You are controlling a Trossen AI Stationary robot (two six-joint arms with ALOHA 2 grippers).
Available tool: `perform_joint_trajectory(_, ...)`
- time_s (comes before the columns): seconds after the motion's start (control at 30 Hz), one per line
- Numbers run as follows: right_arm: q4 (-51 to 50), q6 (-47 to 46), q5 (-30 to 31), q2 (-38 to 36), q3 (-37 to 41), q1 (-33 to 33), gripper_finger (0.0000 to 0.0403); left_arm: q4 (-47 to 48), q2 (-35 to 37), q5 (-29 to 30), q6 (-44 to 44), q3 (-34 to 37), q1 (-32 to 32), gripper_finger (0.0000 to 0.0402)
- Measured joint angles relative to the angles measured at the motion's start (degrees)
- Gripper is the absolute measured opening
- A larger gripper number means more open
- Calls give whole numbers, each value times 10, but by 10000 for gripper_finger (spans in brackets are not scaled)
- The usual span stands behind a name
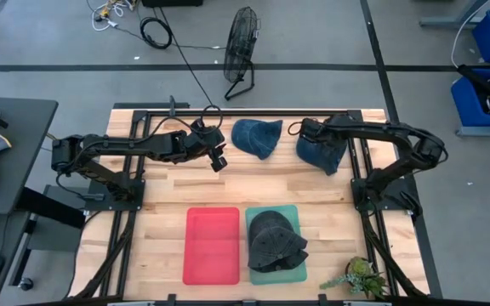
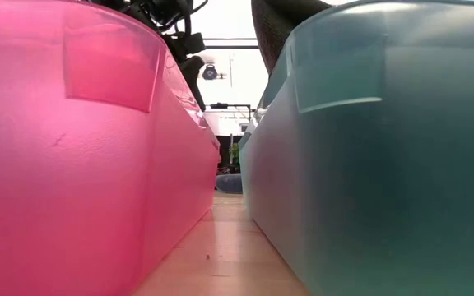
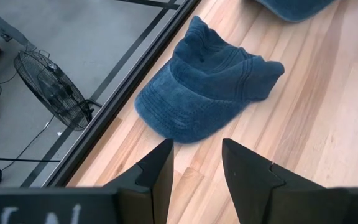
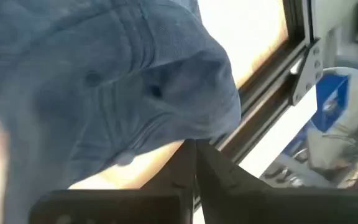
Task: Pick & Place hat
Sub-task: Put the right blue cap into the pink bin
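Note:
Two blue denim hats lie at the table's far side. One hat rests on the wood just ahead of my left gripper, which hovers open and touches nothing. The other hat sits further right. My right gripper comes down onto it from its far left side, with its fingers closed together. A dark hat fills the green tray. The red tray beside it holds nothing. My right gripper pinches the blue hat's cloth at an edge fold between its two closed fingers. They slant down from above. The hat bulges away past the fingertips. The number of layers does not show, and neither does whether the hat is clear of the table.
The red tray and green tray stand side by side at the near middle. A small plant sits at the near right corner. Black frame rails run along the table's sides and back. Bare wood lies between the hats and the trays.

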State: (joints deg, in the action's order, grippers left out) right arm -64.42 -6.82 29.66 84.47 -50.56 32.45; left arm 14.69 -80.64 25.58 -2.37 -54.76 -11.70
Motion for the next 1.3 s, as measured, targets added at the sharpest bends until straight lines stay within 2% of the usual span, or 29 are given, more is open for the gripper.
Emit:
perform_joint_trajectory(0.07,-10,15,-9,-8,-14,-6,10,0,0,0,0,0,0,140)
perform_joint_trajectory(0.2,34,161,-6,-20,-15,-3,5,1,0,0,0,0,1,140)
perform_joint_trajectory(0.3,71,222,22,-20,-15,2,21,4,0,0,0,0,1,140)
perform_joint_trajectory(0.6,85,266,18,-20,-15,30,119,6,0,0,0,0,1,140)
perform_joint_trajectory(0.8,123,316,-67,-12,-15,47,166,6,0,0,0,0,1,140)
perform_joint_trajectory(0.97,129,335,-72,8,-15,59,180,6,0,0,0,0,0,140)
perform_joint_trajectory(1.3,178,352,-75,60,-15,96,179,7,0,0,0,0,0,140)
